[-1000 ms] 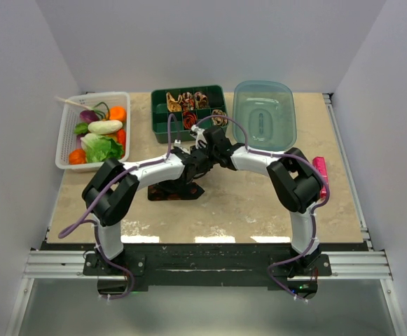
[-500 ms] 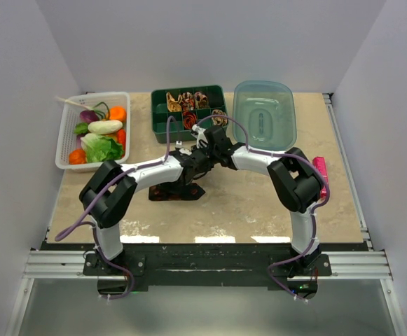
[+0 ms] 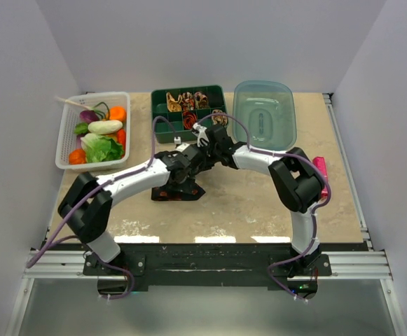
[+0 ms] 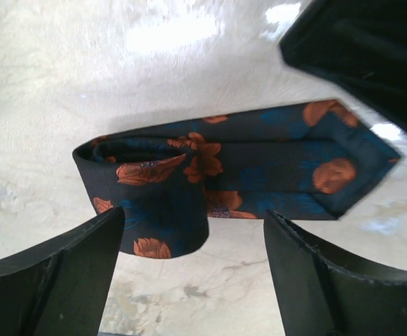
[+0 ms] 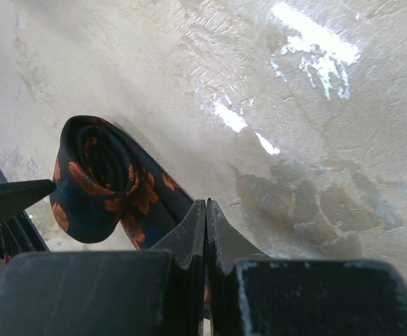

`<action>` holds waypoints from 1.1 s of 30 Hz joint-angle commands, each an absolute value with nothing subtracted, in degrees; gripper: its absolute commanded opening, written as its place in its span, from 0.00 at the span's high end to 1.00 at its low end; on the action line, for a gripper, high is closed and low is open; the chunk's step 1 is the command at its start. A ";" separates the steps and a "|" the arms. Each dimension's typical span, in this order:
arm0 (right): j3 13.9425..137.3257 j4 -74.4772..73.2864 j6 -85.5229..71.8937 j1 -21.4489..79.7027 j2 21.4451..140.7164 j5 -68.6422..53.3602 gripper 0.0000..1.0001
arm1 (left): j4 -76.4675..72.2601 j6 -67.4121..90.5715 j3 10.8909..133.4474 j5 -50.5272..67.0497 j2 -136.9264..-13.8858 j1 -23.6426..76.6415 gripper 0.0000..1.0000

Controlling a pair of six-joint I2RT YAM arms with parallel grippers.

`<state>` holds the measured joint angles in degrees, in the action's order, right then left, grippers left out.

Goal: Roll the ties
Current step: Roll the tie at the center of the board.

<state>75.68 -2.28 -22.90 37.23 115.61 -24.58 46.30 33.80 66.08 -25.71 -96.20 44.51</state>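
Centrally, tie [image 4: 221,178] within wide left pincer [image 4: 192,220]

One camera looks down from high above the near edge onto the whole table [image 3: 259,203], while both wrist cameras hang close over the same dark flowered tie [image 4: 210,182].

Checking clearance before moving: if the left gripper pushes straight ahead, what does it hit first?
Likely the half-rolled dark floral tie, just ahead of the open left gripper; depth is unclear.
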 commanded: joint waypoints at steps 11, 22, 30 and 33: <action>77.96 -0.35 -22.06 45.08 109.60 -25.58 1.00 | 15.06 32.25 42.47 7.88 -67.16 18.83 0.10; 79.98 0.97 -22.33 47.99 114.26 -24.70 1.00 | 0.88 36.21 25.85 31.38 -66.09 1.58 0.10; 78.40 2.64 -22.85 48.43 117.15 -25.05 1.00 | -7.81 39.02 19.78 32.43 -68.03 0.00 0.11; 78.05 2.64 -22.76 48.52 118.30 -24.70 1.00 | -9.66 39.46 17.93 31.64 -68.47 0.00 0.11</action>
<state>77.93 0.51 -22.94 48.21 117.58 -25.02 -3.38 37.82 19.70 30.26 -67.85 0.43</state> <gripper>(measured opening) 0.007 0.895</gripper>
